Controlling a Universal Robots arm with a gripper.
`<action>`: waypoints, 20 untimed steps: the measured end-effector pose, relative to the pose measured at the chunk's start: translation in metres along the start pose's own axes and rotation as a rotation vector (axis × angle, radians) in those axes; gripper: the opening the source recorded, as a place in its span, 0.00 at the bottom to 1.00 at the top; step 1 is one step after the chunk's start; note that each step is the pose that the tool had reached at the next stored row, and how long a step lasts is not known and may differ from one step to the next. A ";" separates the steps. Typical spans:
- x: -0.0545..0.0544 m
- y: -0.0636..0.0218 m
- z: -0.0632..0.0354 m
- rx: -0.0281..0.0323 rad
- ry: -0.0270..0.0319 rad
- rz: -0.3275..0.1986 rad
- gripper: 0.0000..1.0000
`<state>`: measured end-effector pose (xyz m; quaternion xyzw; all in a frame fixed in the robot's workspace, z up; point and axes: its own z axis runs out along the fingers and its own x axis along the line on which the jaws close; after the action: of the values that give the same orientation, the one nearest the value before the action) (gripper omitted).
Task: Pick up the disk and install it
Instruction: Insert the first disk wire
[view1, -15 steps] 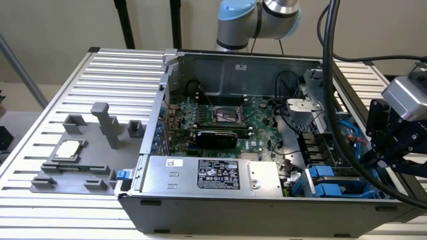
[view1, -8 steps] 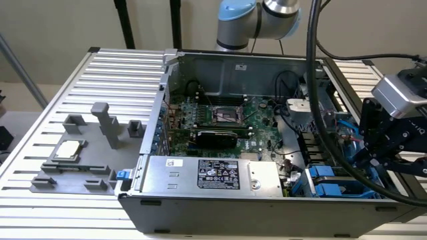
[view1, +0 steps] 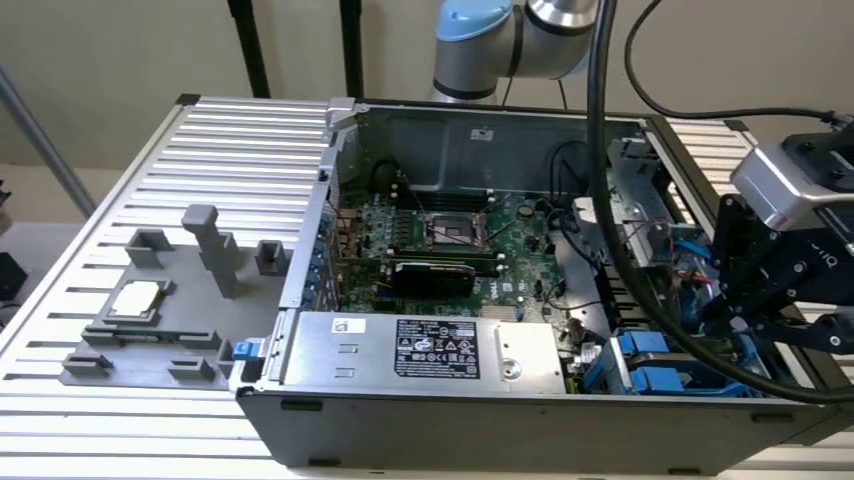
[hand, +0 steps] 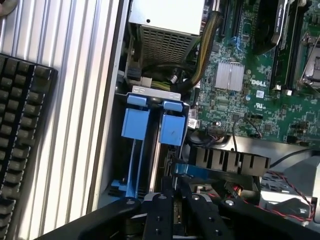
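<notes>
The gripper (hand: 172, 195) sits low over the drive bay (hand: 150, 150) at the case corner next to the PSU (view1: 427, 345), on the exterior view's right. Two blue carriers stand in the bay; the disk (hand: 171, 131) appears to be the one nearer the motherboard (hand: 255, 95), seated edge-up. The fingers (hand: 159, 212) stand close together just above its blue frame; whether they grip it cannot be told. Judged step: insertion/seating phase, approx. complete. Any further push calls for straight travel along the bay rails, w/o side load.
</notes>
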<state>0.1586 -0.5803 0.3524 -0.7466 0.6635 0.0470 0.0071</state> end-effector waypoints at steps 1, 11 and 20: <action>0.000 0.0001 0.0001 -0.0034 -0.0008 0.009 0.00; 0.000 0.0001 0.0036 -0.0397 0.0037 0.083 0.00; 0.000 -0.0005 0.0052 -0.0409 0.0268 0.095 0.00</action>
<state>0.1588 -0.5802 0.3471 -0.7147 0.6973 0.0508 -0.0193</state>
